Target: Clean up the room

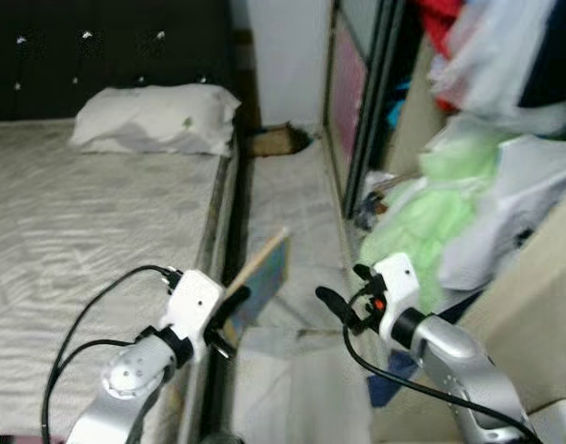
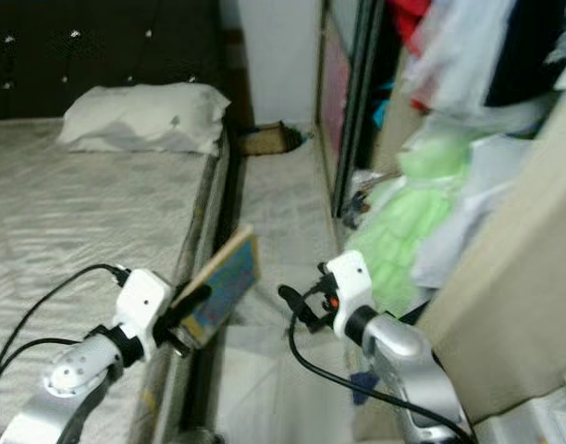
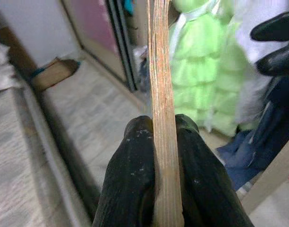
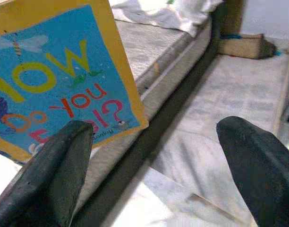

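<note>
the left gripper (image 3: pixel 165 156) is squeezed tight on a thin picture book (image 3: pixel 162 94). its two black fingers (image 3: pixel 130 184) press on both flat sides of the book, and the page edges face the wrist camera. from the head views, the book (image 1: pixel 262 276) sticks up and leans over the gap between the bed and the floor. its cover is yellow and blue with big letters that say "how do you feel?" (image 4: pixel 64 80).

the right gripper (image 1: pixel 338 310) is held out in front of the robot, just beside the book but not touching it. its two fingers (image 4: pixel 250 158) are spread wide apart and hold nothing. the book's cover faces this gripper.

the bed (image 1: pixel 89 222) is on the robot's left, with a light cover that has wavy lines. a white pillow (image 1: pixel 158 118) lies at the far end, against a dark headboard (image 1: pixel 107 55). a strip of pale floor (image 1: pixel 292 203) runs beside the bed. a small brown cardboard box (image 1: pixel 274 141) sits on the floor at the far end, near the wall.

on the robot's right is an open wardrobe (image 1: pixel 362 102) with a sliding door. a frilly green dress (image 1: pixel 431 217) and a heap of white and pale clothes (image 1: pixel 514 199) spill out beside it. something dark blue (image 3: pixel 250 151) lies low under the dress.
</note>
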`<state>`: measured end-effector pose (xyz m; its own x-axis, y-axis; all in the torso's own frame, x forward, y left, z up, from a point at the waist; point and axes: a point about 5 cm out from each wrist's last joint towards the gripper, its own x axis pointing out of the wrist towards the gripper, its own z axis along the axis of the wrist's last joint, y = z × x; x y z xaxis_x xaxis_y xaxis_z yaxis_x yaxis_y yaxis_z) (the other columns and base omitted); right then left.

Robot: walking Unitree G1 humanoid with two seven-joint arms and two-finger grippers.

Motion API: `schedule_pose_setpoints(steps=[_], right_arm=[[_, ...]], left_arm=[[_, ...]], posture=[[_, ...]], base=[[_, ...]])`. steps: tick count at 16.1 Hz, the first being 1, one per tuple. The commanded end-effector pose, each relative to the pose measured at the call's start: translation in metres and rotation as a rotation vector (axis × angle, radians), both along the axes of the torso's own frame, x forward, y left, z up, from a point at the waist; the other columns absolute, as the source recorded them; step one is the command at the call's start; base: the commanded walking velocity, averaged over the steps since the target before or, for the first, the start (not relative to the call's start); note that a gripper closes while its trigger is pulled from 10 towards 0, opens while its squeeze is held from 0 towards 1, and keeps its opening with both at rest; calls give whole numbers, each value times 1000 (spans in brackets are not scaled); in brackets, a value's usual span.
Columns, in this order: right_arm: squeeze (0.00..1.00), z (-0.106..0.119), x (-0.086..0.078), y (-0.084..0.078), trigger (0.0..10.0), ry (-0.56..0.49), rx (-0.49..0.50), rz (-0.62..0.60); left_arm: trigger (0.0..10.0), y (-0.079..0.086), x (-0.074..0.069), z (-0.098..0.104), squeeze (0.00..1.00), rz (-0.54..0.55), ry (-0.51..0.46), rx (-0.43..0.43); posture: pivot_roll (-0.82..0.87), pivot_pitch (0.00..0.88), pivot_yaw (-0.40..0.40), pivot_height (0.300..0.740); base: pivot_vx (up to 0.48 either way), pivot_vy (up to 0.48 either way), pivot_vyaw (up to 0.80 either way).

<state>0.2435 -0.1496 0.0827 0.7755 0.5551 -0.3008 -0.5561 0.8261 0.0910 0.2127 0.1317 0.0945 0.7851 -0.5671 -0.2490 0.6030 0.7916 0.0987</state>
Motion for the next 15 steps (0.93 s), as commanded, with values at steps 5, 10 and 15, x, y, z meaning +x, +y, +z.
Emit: schedule_pose_setpoints(steps=[5, 10, 15], right_arm=[[0, 7, 4, 7, 10000, -42, 37, 20], [0, 10, 4, 9, 10000, -61, 39, 42], [0, 11, 1, 15, 10000, -63, 60, 92]], left_arm=[[10000, 2, 4, 9, 0, 12, -45, -24], [10000, 1, 4, 9, 0, 12, -45, -25], [10000, 1, 5, 10, 0, 19, -50, -26]], posture=[[-42, 11, -2, 740], [-43, 9, -2, 740], [-40, 8, -1, 740]], base=[[0, -56, 0], [0, 0, 0], [0, 0, 756]])
